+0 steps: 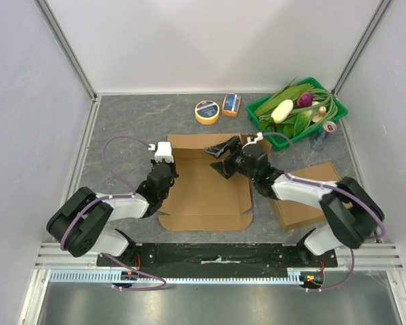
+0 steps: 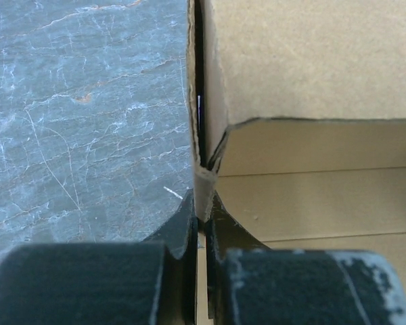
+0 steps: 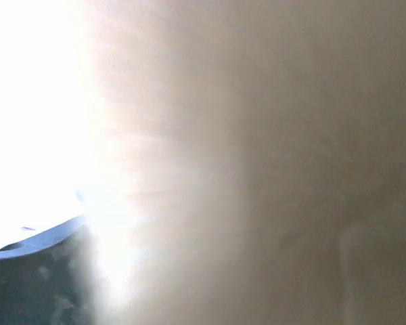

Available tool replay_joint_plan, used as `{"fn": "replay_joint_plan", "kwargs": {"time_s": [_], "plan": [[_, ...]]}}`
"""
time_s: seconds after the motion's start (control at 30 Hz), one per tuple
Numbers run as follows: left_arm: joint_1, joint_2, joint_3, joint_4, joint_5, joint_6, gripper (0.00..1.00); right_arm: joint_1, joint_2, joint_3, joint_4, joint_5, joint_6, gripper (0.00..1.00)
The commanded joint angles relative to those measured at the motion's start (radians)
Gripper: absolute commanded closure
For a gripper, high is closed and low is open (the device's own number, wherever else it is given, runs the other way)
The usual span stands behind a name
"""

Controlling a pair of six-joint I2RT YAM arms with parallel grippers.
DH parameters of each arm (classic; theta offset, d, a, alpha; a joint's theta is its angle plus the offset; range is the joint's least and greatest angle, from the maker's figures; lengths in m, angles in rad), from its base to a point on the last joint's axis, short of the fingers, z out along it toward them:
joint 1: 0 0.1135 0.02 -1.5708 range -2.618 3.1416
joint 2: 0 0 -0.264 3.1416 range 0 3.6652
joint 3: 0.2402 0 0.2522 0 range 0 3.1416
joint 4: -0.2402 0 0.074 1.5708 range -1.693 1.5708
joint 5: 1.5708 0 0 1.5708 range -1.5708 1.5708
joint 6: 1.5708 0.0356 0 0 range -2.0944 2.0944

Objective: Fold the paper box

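The brown paper box (image 1: 206,193) lies mostly flat in the middle of the table, its inside facing up. At the box's left edge my left gripper (image 1: 166,175) is shut on the raised left side flap. The left wrist view shows that thin cardboard flap (image 2: 203,183) pinched between the black fingers of the left gripper (image 2: 203,218), with the box wall (image 2: 311,61) to the right. My right gripper (image 1: 222,157) is over the box's far right part, its black fingers spread apart, open. Blurred brown cardboard close to the lens fills the right wrist view and hides its fingers.
A yellow tape roll (image 1: 206,112) and a small orange and blue pack (image 1: 231,104) lie behind the box. A green basket (image 1: 340,108) of vegetables stands at the back right, a can (image 1: 328,127) beside it. Another flat cardboard piece (image 1: 304,206) lies under the right arm.
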Motion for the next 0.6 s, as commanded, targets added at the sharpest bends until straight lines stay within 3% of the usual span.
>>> {"fn": "replay_joint_plan", "kwargs": {"time_s": [0.0, 0.03, 0.1, 0.2, 0.33, 0.4, 0.57], "plan": [[0.003, -0.040, -0.041, 0.094, 0.016, 0.015, 0.98, -0.057, -0.226, 0.065, -0.409, -0.145, -0.817, 0.06], [0.003, -0.044, -0.041, 0.079, 0.013, 0.013, 0.98, -0.047, -0.266, 0.134, -0.701, -0.095, -0.980, 0.02], [0.003, -0.069, -0.038, 0.056, 0.016, 0.005, 0.98, -0.052, -0.399, 0.153, -0.910, 0.080, -1.241, 0.02], [0.003, -0.100, -0.039, 0.005, 0.005, -0.025, 0.98, -0.069, -0.554, 0.244, -1.153, 0.215, -1.322, 0.02], [0.003, -0.109, -0.059, 0.018, -0.021, -0.047, 0.98, -0.077, -0.468, 0.481, -1.224, 0.174, -1.261, 0.02], [0.003, -0.117, -0.061, 0.013, -0.035, -0.056, 0.98, -0.078, -0.356, 0.571, -1.247, 0.200, -1.238, 0.09], [0.004, -0.110, -0.059, 0.016, -0.047, -0.061, 0.98, -0.118, -0.236, 0.621, -1.183, 0.077, -1.177, 0.19]]}}
